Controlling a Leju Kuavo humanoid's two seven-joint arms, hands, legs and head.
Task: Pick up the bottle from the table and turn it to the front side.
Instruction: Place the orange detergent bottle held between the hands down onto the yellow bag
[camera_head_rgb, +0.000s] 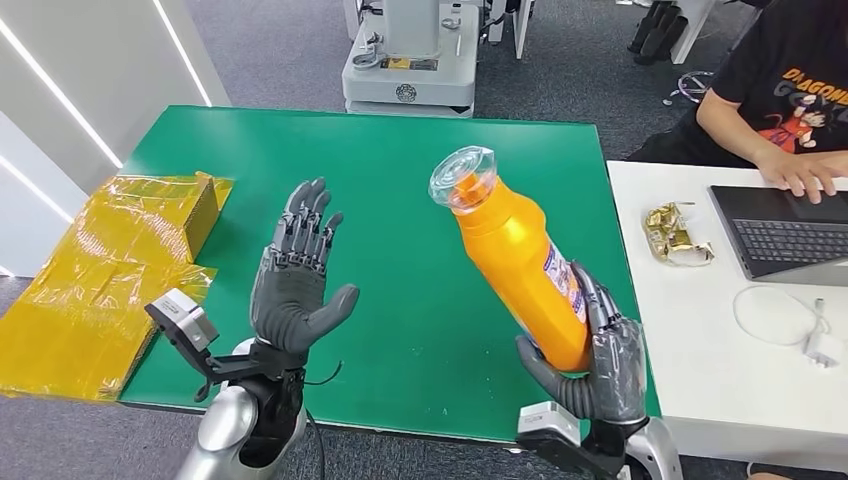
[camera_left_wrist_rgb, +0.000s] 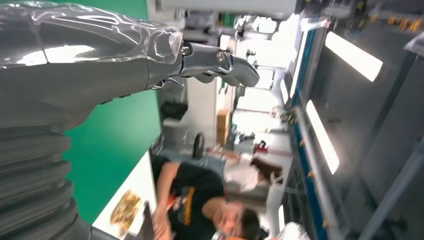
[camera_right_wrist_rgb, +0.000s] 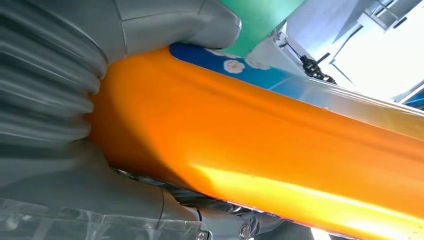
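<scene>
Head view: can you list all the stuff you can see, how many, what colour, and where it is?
bottle: one, orange with a clear cap and a label on its side, held tilted above the green table
green table: one, green, in front of the robot
yellow box: one, yellow, at the green table's left edge, on yellow wrapping
white table: one, white, to the right of the green one
laptop: one, dark, on the white table
gold wrapper: one, crumpled, gold, on the white table left of the laptop
white cable: one, coiled, with a plug, on the white table
person: one, black printed shirt, typing on the laptop
left hand: grey, fingers spread, holding nothing
right hand: grey, gripping the bottle's lower end
</scene>
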